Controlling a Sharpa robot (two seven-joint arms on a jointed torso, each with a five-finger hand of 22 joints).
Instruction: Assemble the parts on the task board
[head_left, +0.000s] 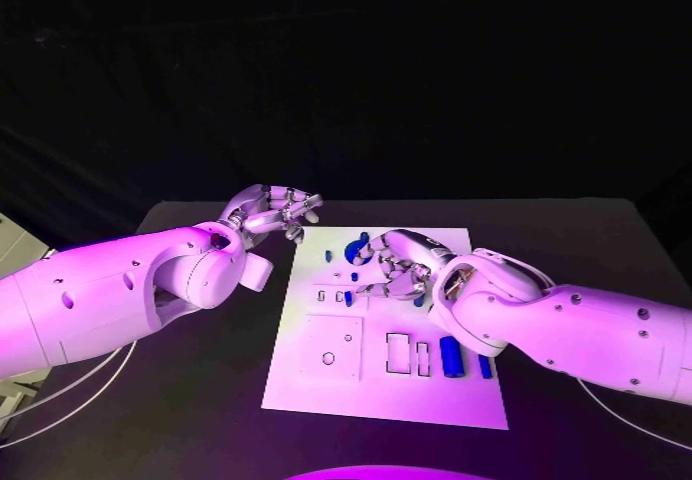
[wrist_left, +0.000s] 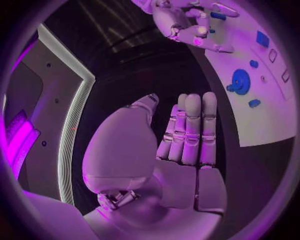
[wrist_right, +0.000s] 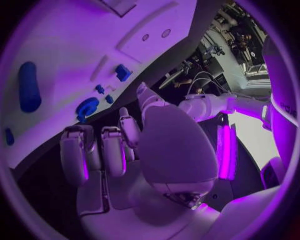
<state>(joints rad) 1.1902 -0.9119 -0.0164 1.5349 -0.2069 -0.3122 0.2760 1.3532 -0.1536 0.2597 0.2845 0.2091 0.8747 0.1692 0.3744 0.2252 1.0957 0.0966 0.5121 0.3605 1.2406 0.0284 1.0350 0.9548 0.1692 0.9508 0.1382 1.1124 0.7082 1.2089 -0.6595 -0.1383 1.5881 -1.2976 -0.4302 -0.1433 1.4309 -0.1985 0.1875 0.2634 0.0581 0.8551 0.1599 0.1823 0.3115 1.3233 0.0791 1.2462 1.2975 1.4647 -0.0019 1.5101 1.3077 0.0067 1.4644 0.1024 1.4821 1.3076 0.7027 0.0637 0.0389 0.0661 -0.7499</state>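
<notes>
The white task board (head_left: 325, 385) lies in the middle of the black table. A long blue part (head_left: 451, 355) lies near its right edge, shown too in the right wrist view (wrist_right: 28, 86). A round blue part (head_left: 358, 247) sits at the far end; both wrist views catch it (wrist_left: 240, 80) (wrist_right: 87, 106). My right hand (head_left: 397, 265) hovers over the board's far half, fingers curled downward toward the surface, nothing seen between them (wrist_right: 112, 150). My left hand (head_left: 274, 215) is raised beside the board's far left corner, its fingers (wrist_left: 190, 127) partly curled and empty.
Smaller blue parts (head_left: 349, 297) (wrist_left: 254, 103) (wrist_right: 123, 72) dot the board's far half. A square recess (head_left: 332, 350) and narrow rectangular slots (head_left: 398, 352) take up the near half. Black table (head_left: 202, 400) surrounds the board.
</notes>
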